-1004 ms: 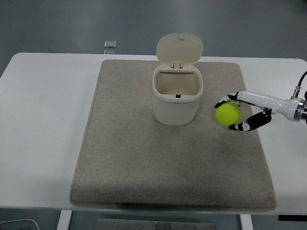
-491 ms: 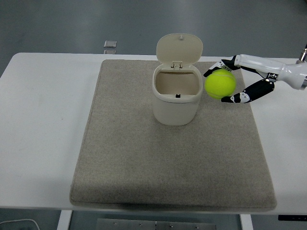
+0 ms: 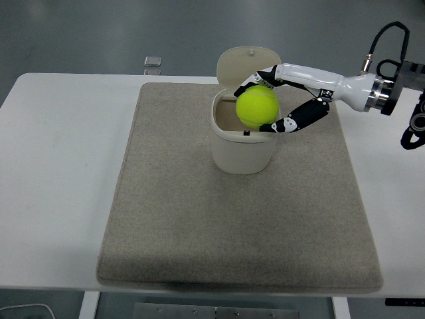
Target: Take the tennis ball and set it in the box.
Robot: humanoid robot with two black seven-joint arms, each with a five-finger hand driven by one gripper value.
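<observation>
Right hand (image 3: 282, 100) gripping the tennis ball (image 3: 257, 107). Held right over the open box (image 3: 245, 133). Sitting on a grey mat (image 3: 199, 219).

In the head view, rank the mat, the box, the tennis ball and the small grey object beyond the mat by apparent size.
1. mat
2. box
3. tennis ball, held up by the right hand, so nearer the camera and perhaps enlarged
4. small grey object

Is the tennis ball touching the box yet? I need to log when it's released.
Cannot tell. In the single head view the tennis ball, held in the right hand, overlaps the box opening, so no gap or contact shows.
</observation>
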